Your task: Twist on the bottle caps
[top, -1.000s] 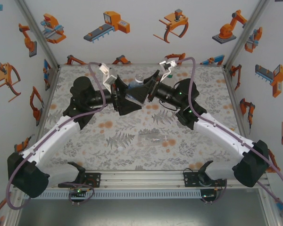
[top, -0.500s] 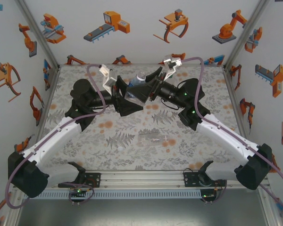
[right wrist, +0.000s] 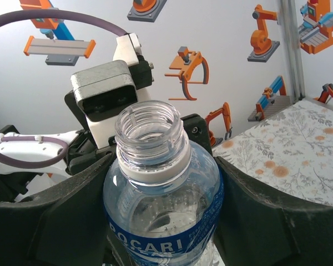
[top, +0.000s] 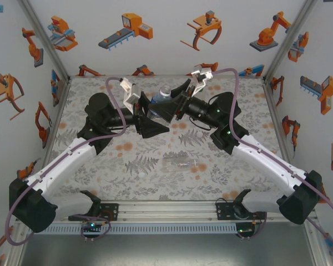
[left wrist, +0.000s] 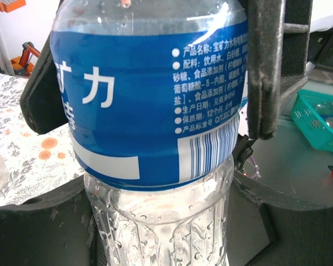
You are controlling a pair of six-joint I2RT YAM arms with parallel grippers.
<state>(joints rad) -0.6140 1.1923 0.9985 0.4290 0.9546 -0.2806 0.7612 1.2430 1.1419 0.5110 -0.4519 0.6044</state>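
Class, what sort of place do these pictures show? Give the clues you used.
Probably a robot test cell in a lab: white walls printed with orange robot cartoons, a metal frame around a leaf-patterned table mat, and left arm and right arm bolted to a rail.

Bottle point(left wrist: 161, 221): clear glossy plastic, ribbed, beaded with droplets. Label point(left wrist: 127, 66): glossy blue film. Neck point(right wrist: 151, 138): clear, threaded, smooth. Fingers point(right wrist: 277, 221): matt black plastic, faintly grainy. Mat point(top: 155, 160): matt, printed, cloth-like. Rail point(top: 166, 213): brushed metal. Arm shells point(top: 61, 163): smooth white plastic.
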